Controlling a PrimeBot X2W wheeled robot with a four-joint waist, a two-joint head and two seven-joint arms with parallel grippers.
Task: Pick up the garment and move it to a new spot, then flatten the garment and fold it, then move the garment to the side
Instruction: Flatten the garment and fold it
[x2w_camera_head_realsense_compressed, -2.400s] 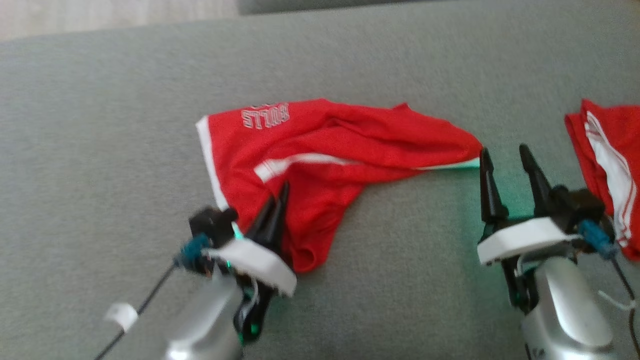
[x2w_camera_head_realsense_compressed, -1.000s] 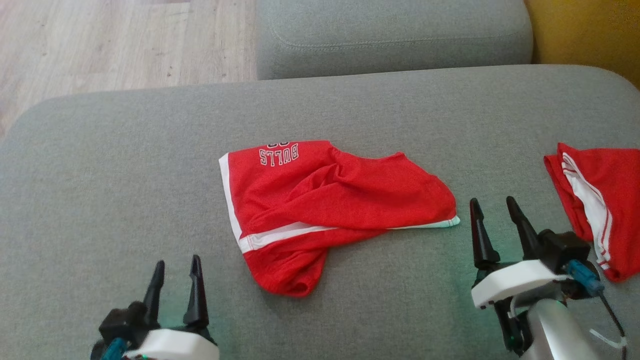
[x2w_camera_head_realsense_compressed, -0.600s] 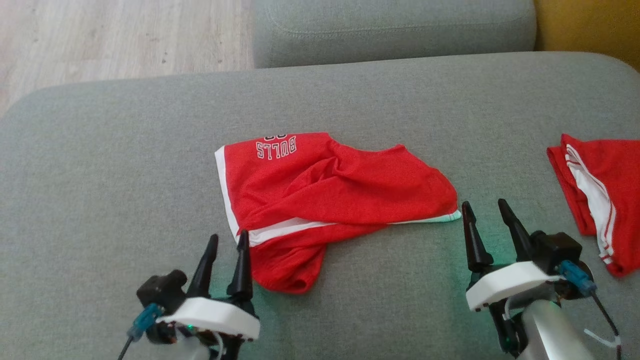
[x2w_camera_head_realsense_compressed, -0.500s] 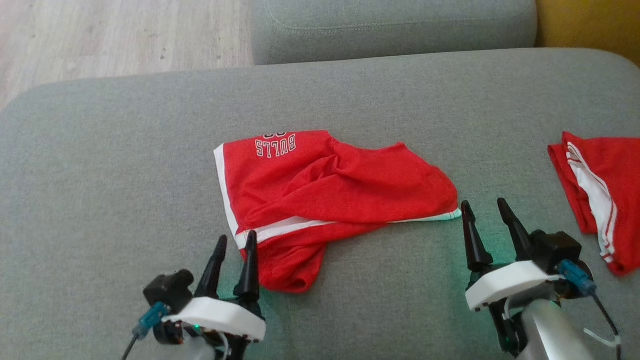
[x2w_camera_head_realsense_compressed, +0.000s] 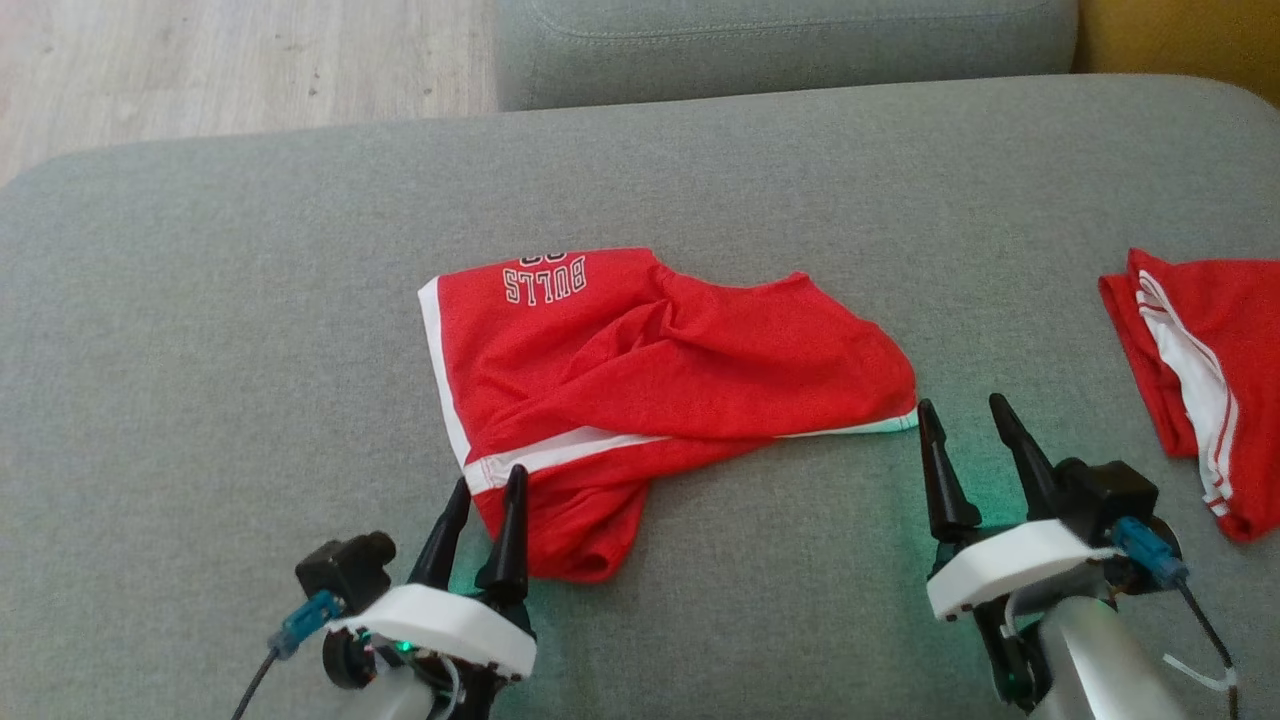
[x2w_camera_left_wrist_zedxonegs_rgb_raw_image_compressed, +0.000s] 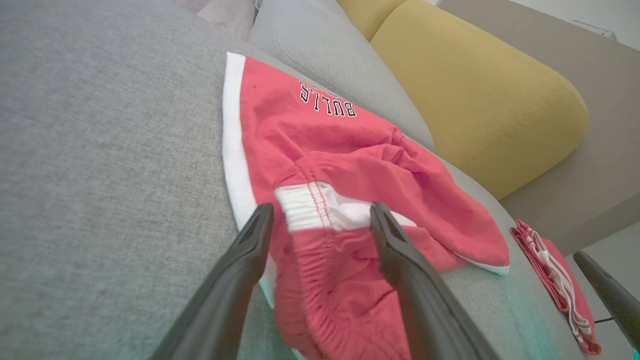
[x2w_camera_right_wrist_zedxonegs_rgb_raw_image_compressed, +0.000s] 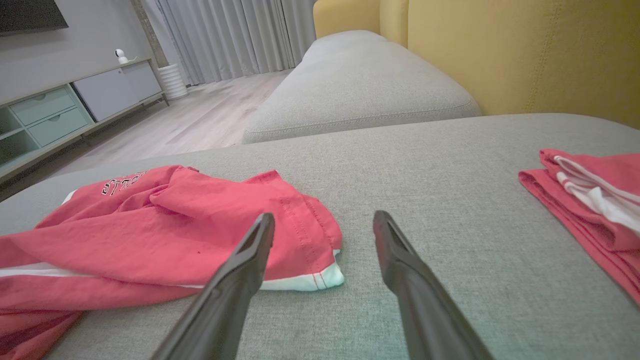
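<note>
garment (x2w_camera_head_realsense_compressed: 650, 390): crumpled, centre of cushion (x2w_camera_head_realsense_compressed: 200, 300) | left gripper (x2w_camera_head_realsense_compressed: 490, 477): its 7 o'clock, jaws wide astride waistband corner (x2w_camera_left_wrist_zedxonegs_rgb_raw_image_compressed: 320, 210), likely to pinch | right gripper (x2w_camera_head_realsense_compressed: 961, 402): 4 o'clock, wide, empty, beside hem corner (x2w_camera_right_wrist_zedxonegs_rgb_raw_image_compressed: 325, 277), ready to spread | second red garment (x2w_camera_head_realsense_compressed: 1200, 370): 3 o'clock, apart

Seat: wide grey woven sofa cushion (x2w_camera_head_realsense_compressed: 200, 300) with rounded corners.
Beyond its far edge: second grey cushion (x2w_camera_right_wrist_zedxonegs_rgb_raw_image_compressed: 360, 90) with a stitched seam.
Backrest: yellow upholstery (x2w_camera_right_wrist_zedxonegs_rgb_raw_image_compressed: 525, 55), at the seat's far right corner.
Floor: pale wood planks (x2w_camera_right_wrist_zedxonegs_rgb_raw_image_compressed: 200, 120).
Window side: pale floor-length curtains (x2w_camera_right_wrist_zedxonegs_rgb_raw_image_compressed: 225, 35).
Wall: grey (x2w_camera_right_wrist_zedxonegs_rgb_raw_image_compressed: 50, 50); low sideboard (x2w_camera_right_wrist_zedxonegs_rgb_raw_image_compressed: 75, 105) with light green drawers stands against it.
Light: soft, even.
</note>
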